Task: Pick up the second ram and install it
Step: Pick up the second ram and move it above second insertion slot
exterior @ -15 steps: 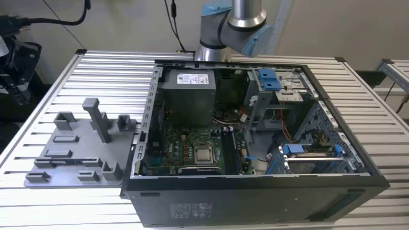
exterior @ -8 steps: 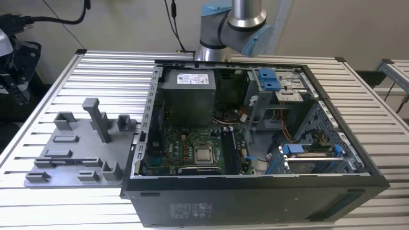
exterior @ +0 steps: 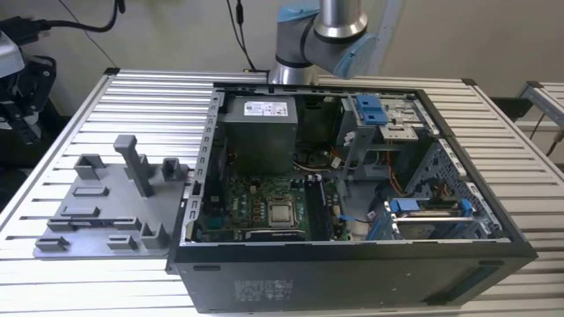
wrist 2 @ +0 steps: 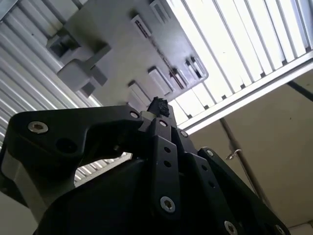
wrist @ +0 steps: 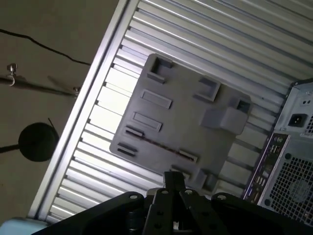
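Fingers (wrist: 173,180) pressed together, above grey tray (wrist: 186,112), second ram (wrist: 155,144) near its edge, slatted table (wrist: 220,29) around.

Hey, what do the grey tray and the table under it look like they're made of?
The grey tray looks like matte plastic, moulded or printed: even dull grey, little glare. The table looks like bare aluminium: pale ribbed slats with a bright sheen.

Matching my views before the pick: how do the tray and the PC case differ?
The tray is pale grey, the case black. The tray is a low plate with upright posts; the case is a tall open box showing its boards. Both rest on the slatted table.
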Controlling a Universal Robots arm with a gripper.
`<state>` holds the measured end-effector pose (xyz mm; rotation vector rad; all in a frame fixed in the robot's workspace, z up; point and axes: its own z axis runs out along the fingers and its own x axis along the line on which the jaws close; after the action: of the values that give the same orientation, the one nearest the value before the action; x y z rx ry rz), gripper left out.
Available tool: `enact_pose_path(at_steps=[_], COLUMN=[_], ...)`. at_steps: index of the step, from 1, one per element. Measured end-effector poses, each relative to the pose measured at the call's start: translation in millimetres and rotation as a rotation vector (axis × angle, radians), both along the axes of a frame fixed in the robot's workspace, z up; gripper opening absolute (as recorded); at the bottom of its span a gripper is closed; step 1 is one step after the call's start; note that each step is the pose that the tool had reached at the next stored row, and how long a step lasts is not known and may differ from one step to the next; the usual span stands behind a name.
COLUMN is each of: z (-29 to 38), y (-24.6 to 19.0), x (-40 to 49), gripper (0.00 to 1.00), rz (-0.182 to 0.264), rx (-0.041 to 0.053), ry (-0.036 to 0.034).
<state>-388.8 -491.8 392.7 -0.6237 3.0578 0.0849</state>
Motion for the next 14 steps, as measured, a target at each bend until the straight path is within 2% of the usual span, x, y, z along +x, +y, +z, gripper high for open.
enact_pose_path(at_steps=[8, 14], z=[0.0, 0.0], y=[0.0, 0.0], x=[0.0, 0.0], gripper=[0.11, 0.11], rz=[0.074, 0.155], rx=[0.0, 0.0003], ry=[-0.0003, -0.0032])
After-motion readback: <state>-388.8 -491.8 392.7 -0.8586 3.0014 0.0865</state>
